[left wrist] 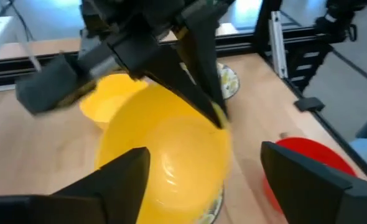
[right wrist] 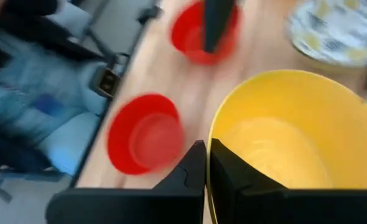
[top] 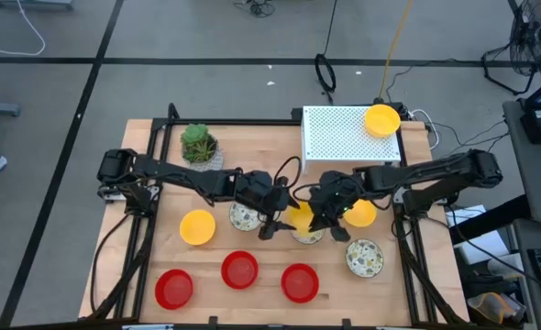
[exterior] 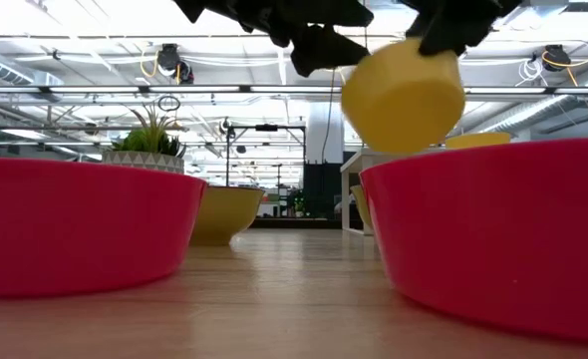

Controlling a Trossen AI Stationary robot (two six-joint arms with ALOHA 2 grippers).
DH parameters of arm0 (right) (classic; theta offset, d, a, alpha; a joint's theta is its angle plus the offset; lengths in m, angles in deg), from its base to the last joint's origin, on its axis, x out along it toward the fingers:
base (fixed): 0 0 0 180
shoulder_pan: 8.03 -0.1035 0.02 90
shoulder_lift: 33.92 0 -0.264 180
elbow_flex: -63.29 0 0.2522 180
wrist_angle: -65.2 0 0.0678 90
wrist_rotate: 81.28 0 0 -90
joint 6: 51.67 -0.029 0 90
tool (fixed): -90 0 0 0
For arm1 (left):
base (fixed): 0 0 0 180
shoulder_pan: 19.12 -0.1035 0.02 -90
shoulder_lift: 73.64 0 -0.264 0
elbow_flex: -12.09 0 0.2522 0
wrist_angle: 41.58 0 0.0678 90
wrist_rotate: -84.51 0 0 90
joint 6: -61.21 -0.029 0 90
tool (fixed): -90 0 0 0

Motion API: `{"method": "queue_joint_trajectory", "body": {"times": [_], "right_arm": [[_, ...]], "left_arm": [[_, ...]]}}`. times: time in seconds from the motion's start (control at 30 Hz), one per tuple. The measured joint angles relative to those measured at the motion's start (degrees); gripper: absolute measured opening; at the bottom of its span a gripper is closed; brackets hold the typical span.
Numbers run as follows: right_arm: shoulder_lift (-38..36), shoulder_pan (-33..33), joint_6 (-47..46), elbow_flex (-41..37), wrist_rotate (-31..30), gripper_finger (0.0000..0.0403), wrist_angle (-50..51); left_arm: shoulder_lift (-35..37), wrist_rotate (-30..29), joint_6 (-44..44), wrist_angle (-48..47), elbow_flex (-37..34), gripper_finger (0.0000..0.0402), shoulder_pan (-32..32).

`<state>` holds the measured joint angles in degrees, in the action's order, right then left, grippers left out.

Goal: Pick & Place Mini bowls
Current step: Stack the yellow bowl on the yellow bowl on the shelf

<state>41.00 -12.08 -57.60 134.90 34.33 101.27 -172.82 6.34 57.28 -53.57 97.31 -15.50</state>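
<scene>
Two dark arms meet over the middle of a wooden table [top: 252, 137]. Between them hangs a yellow mini bowl [top: 300, 217], raised clear of the tabletop, directly above a whitish floral bowl [top: 307, 235]. The right gripper [top: 316, 220] pinches the yellow bowl's rim, fingers pressed together on the thin wall, as its wrist view shows. The left gripper [top: 272, 223] sits just beside the same bowl with its fingers [left wrist: 118, 180] spread apart on either side, not gripping.

Other mini bowls lie around: three red bowls [top: 239, 269] in a row along the near edge, a yellow one [top: 197, 227] to the left, another yellow one [top: 359, 214] under the right arm, a floral bowl [top: 244, 217] under the left arm, and another floral bowl [top: 365, 258] to the right. One more yellow bowl [top: 381, 120] rests on a white perforated box [top: 344, 137]. A potted plant [top: 198, 144] stands at the back left.

The bowl looks light, rigid and smooth, probably plastic, so likely a little slippery. The rim seems the best place to hold it, one finger inside and one outside.

The arms hide much of the two floral bowls beneath them. The low view is largely blocked by two red bowls, and both wrist views are blurred.
</scene>
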Motion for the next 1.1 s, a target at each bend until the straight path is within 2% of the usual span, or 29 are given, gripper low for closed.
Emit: {"method": "queue_joint_trajectory", "body": {"times": [0.2,0.4,0.57,0.67,0.8,1.1], "right_arm": [[-6.86,1.48,-1.78,0.96,-14.32,0.0,10.2],[-15.4,1.46,0.63,4.6,-29.09,0.0,15.47],[-20.01,2.14,-2.3,4.98,-50.24,0.0,20.63],[-20.75,5.11,-4.82,4.98,-59.67,0.0,24.85],[-20.57,11.74,-6.06,4.98,-64.86,0.0,27.94],[-16.95,29.41,-3.45,4.98,-64.44,0.0,27.88]], "left_arm": [[0.0,-3.15,0.55,-0.24,0.0,0.0341,-0.55],[0.0,-3.56,1.26,-0.27,0.0,0.0335,-1.07],[0.0,-4.58,1.48,-0.31,0.0,0.0319,-1.32],[0.0,-4.68,1.48,-0.31,0.0,0.0309,-1.44],[0.0,-4.88,1.48,-0.29,0.0,0.0298,-1.66],[0.0,-4.93,1.45,-1.65,0.0,0.028,-1.8]]}}
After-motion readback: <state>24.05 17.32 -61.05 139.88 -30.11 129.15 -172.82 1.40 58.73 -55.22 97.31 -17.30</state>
